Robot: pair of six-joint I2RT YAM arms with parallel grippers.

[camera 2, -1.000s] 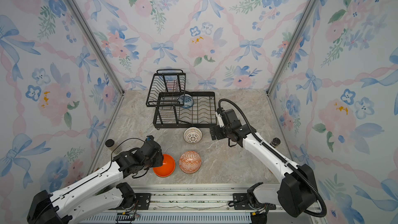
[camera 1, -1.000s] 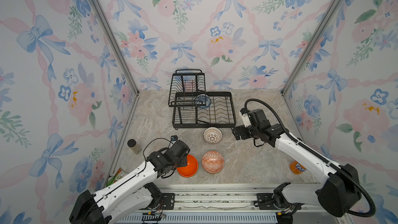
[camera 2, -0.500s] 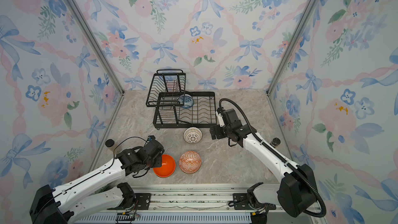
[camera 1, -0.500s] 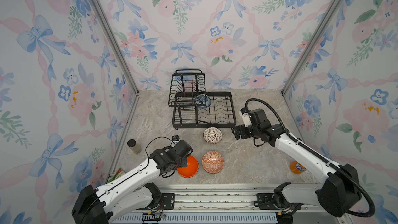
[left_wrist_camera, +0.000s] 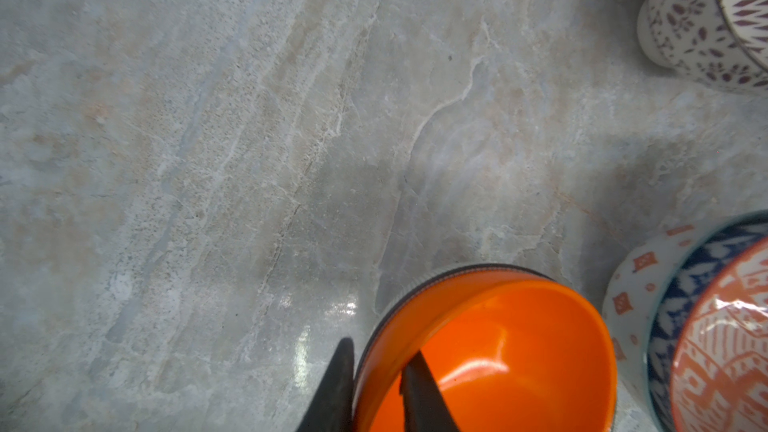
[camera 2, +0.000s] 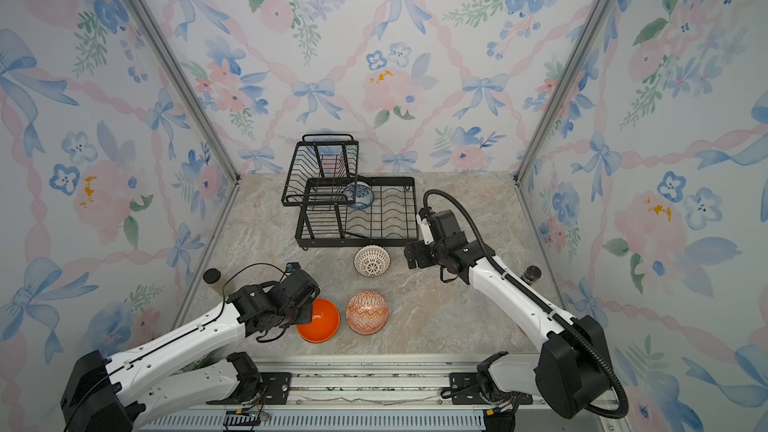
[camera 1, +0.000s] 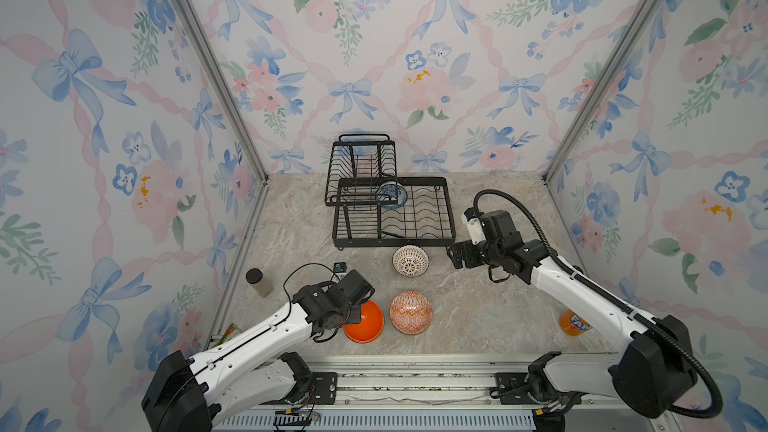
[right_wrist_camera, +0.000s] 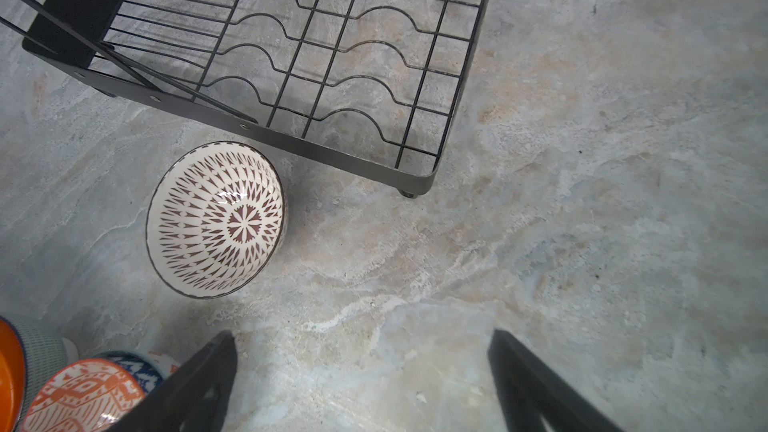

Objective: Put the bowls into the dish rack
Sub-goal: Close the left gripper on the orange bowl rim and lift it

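**Left pinch on the orange bowl, one bowl racked**

Marbled grey table (camera 1: 478, 317) boxed in by floral wallpaper walls (camera 1: 374, 56) with blue bows; at the back centre, black wire dish rack (camera 1: 395, 238), raised basket over its left part, wavy-slotted lower tray open to the right; blue-patterned bowl (camera 1: 390, 195) in that lower tray, at the far edge, just beside the basket, tipped up on its side. On the bare table, just in front of the rack's near rim and apart from it, white lattice bowl (camera 1: 410, 260), mouth up; nearer the front edge, orange-white geometric bowl (camera 1: 410, 312) and plain orange bowl (camera 1: 363, 322) side by side, close together; touching or not, impossible to tell. Left gripper (left_wrist_camera: 378, 384) low at the plain orange bowl's left side; fingers (left_wrist_camera: 340, 380) pinched on the rim, one outside the grey outer wall, one inside on the orange glaze. Right gripper (camera 1: 455, 255) just right of the white lattice bowl, near the rack's front right corner, over bare table; fingers (right_wrist_camera: 208, 384) spread wide, nothing between them, clear of bowl and rack. Off to the sides: dark-lidded jar (camera 1: 257, 282) near the left wall; orange soda can (camera 1: 575, 324) by the right wall, partly behind the right arm.
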